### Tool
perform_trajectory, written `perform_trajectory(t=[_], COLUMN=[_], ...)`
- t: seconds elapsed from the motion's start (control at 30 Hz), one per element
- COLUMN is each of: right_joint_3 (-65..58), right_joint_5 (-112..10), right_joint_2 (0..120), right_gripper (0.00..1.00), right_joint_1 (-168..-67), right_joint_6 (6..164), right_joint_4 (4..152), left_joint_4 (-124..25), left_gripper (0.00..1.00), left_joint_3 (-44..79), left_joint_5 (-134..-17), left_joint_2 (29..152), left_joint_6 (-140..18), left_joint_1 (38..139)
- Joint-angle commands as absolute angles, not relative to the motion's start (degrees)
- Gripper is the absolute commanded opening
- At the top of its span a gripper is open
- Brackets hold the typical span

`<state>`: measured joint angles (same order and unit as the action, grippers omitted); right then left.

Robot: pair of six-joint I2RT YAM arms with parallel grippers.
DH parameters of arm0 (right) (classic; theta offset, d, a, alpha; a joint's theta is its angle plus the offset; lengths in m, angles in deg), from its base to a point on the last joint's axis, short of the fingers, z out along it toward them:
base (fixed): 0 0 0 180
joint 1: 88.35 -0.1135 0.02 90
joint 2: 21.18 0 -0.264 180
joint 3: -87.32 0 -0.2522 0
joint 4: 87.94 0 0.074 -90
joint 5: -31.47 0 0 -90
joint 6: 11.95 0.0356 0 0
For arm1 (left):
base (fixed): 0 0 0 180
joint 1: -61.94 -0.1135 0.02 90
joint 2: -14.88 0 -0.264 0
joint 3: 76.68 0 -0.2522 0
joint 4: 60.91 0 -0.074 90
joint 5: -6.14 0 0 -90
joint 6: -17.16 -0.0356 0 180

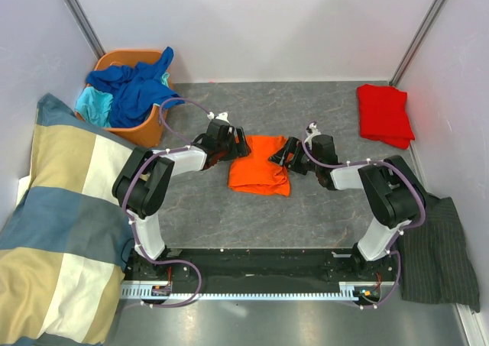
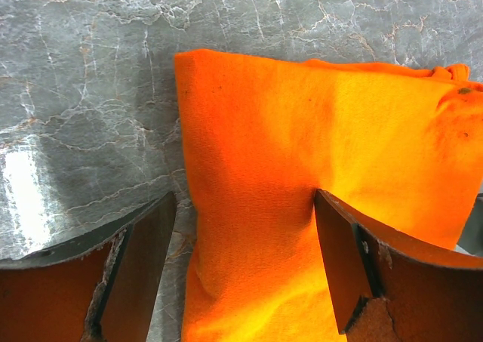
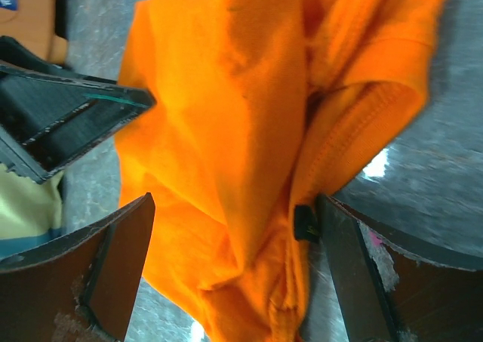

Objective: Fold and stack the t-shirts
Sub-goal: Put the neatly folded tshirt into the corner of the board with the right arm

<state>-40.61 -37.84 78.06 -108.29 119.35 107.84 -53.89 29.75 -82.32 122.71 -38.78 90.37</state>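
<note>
No readable txt, brand or nos. anywhere. Only a dark tag (image 3: 304,223) on the orange t-shirt (image 3: 226,130), too blurred to read.

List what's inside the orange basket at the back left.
A crumpled royal blue t-shirt fills most of the orange basket, spilling over its rim, with a turquoise t-shirt beside it. Anything beneath them is covered.
</note>
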Motion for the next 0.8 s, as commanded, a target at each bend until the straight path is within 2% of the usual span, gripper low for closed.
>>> perform_trajectory(t=[0.0, 0.2, 0.27, 0.3, 0.33, 0.4, 0.43, 0.47, 0.53, 0.63, 0.77], right_joint_3=[-42.4, -38.6, -38.0, -37.6, -37.5, -37.2, -37.0, -36.8, -36.5, -35.6, -31.8], right_joint_5=[-37.3, -37.2, -37.2, -37.0, -36.9, -36.8, -36.8, -36.6, -36.1, -35.9, -39.1], right_joint_2=[84.3, 87.4, 88.4, 88.7, 89.3, 89.8, 90.3, 90.7, 91.6, 91.7, 90.0], right_gripper=[0.98, 0.98, 0.95, 0.90, 0.72, 0.48, 0.28, 0.16, 0.00, 0.00, 0.00], right_joint_1=[-110.1, -112.1, -112.2, -112.2, -112.3, -112.2, -112.2, -112.2, -112.2, -112.3, -112.1], right_joint_6=[120.5, 121.2, 121.3, 121.3, 121.5, 121.4, 121.4, 121.4, 121.2, 120.0, 116.0], right_joint_4=[99.0, 99.1, 99.1, 99.2, 99.6, 99.7, 99.8, 99.8, 100.4, 99.8, 93.1], left_joint_4=[-43.2, -43.1, -43.2, -43.2, -43.2, -43.3, -43.3, -43.3, -43.3, -43.1, -39.9], left_gripper=[0.84, 0.84, 0.84, 0.84, 0.84, 0.84, 0.84, 0.84, 0.84, 0.84, 1.00], left_joint_3=[32.4, 32.6, 32.6, 32.8, 32.8, 32.9, 32.9, 32.9, 32.9, 32.9, 32.2], left_joint_5=[-83.2, -83.2, -83.2, -83.2, -83.3, -83.2, -83.2, -83.2, -83.1, -83.0, -83.7], left_joint_2=[125.5, 125.5, 125.5, 125.5, 125.4, 125.4, 125.4, 125.4, 125.5, 125.0, 120.3], left_joint_6=[-39.7, -39.6, -39.5, -39.6, -39.6, -39.5, -39.6, -39.5, -39.5, -39.6, -39.5], left_joint_1=[90.7, 90.9, 90.9, 90.9, 90.9, 90.9, 90.9, 90.9, 90.9, 90.9, 90.8])
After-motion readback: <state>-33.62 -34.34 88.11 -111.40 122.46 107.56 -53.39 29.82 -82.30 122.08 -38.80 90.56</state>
